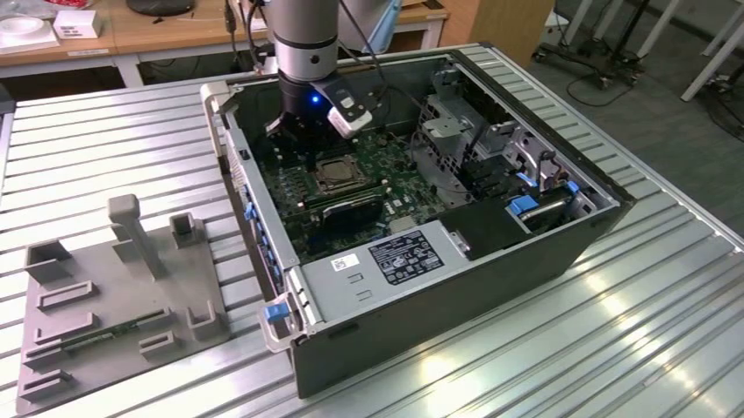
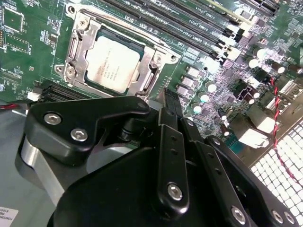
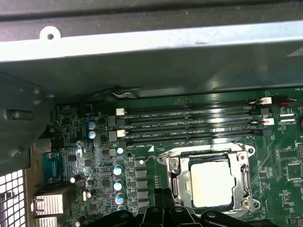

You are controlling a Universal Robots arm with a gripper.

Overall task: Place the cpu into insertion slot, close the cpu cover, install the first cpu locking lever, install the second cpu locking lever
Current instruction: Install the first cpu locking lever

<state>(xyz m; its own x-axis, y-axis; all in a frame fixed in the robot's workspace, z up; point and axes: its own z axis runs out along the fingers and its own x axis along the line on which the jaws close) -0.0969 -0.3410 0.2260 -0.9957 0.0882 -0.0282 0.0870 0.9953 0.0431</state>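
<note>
Ribbed aluminium table (image 1: 651, 348), wooden desks (image 1: 152, 35) behind, grey floor (image 1: 663, 65).

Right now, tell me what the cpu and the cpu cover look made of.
Seemingly, the cpu has a metal lid, matte pale silver, dull even sheen; the cpu cover looks like stamped steel, bright silvery, glinting at edges.

The cpu (image 2: 113, 64) is seen seated flat in the insertion slot (image 2: 121, 37), with the silvery cpu cover (image 2: 78, 47) laid down around it. The black pincer (image 2: 170, 100), its fingers drawn together, is held near the socket's edge over the green board (image 2: 28, 52).
</note>
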